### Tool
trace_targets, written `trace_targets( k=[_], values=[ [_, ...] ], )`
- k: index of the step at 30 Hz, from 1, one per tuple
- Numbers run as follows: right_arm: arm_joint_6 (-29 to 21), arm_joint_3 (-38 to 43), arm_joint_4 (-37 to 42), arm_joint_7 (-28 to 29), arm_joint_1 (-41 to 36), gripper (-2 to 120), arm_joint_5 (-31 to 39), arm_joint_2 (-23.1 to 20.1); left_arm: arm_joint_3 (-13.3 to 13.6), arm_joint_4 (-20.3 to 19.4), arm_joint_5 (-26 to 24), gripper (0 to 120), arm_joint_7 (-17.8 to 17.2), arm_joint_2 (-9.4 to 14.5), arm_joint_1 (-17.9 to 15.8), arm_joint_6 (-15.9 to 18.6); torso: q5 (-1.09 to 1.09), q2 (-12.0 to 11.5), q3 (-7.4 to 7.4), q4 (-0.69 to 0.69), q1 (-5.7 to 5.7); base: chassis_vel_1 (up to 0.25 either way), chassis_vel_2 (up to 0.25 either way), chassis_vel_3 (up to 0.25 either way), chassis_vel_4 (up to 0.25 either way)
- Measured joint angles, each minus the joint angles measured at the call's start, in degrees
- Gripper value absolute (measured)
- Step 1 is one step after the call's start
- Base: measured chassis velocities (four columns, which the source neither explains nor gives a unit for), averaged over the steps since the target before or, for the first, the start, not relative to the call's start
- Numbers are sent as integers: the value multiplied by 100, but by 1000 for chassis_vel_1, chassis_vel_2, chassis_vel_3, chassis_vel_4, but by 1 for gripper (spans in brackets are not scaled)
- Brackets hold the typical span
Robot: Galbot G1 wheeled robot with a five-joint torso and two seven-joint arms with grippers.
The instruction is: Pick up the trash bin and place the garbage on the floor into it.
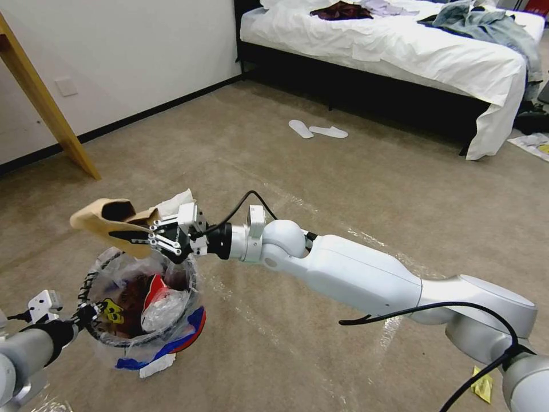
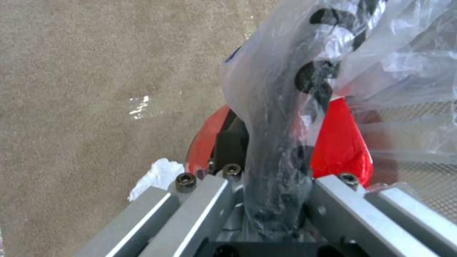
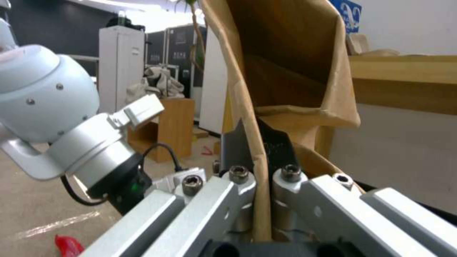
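Note:
The trash bin [image 1: 143,312], black mesh with a clear bag liner, a red base and blue patches, is at the lower left, tilted so its mouth faces me. It holds red and white litter. My left gripper [image 1: 88,313] is shut on its near rim; in the left wrist view the fingers [image 2: 224,200] pinch rim and plastic [image 2: 276,117]. My right gripper [image 1: 130,236] is shut on a brown paper bag [image 1: 106,220] held just above the bin's mouth. In the right wrist view the bag [image 3: 285,71] rises from the clamped gripper [image 3: 259,167].
A white tissue [image 1: 157,366] lies on the carpet by the bin's base, another [image 1: 176,201] behind the right gripper. A yellow wrapper [image 1: 483,386] lies lower right, white slippers [image 1: 317,130] near the bed [image 1: 400,51]. A wooden leg [image 1: 51,114] slants at left.

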Motion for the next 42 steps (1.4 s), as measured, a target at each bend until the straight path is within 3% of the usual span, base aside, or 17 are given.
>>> trace_targets(
  k=[4,8,10,14,23,30,33,36,39,41,42],
  values=[
    [1,-30,1,-47,-7,0,-36,-41,-2,-30,-5,1,0,0,11,0,0,0,0,0,0,0,0,0,0],
    [1,-88,7,-54,-7,12,-54,-31,3,-50,-5,1,0,-7,11,0,0,0,0,0,0,0,0,0,0],
    [1,-106,7,-53,-7,12,-56,-14,8,-55,-5,1,0,-11,11,0,0,0,0,0,0,0,0,0,0],
    [-6,-161,-16,-7,-5,0,-59,56,16,-65,-5,1,-1,-30,15,0,0,0,0,0,0,0,0,0,0],
    [-11,-328,-107,165,-6,0,-117,206,44,-109,-23,1,-21,-56,-5,1,0,0,0,0,0,0,0,0,0],
    [73,-445,-143,434,-7,27,-226,197,4,-93,-24,1,-12,-67,15,9,0,0,0,0,0,0,0,0,0],
    [82,-445,-143,456,-16,30,-240,183,4,-89,-23,1,-12,-66,12,9,0,0,0,0,0,0,0,0,0],
    [120,-362,-137,565,-43,51,-246,119,52,-79,-21,1,-13,-51,-33,9,0,0,0,0,0,0,0,0,0],
    [129,-244,-109,573,-30,60,-174,104,66,-72,-21,1,-16,-39,-49,9,0,0,0,-1,0,0,0,0,0],
    [129,-244,-109,573,-30,60,-174,104,66,-72,-21,1,-16,-39,-49,9,0,0,0,-1,0,0,0,0,0],
    [131,-149,-67,572,-10,67,-101,92,66,-56,-22,1,-19,-36,-49,9,0,0,0,-1,0,0,0,0,0]
  ],
)
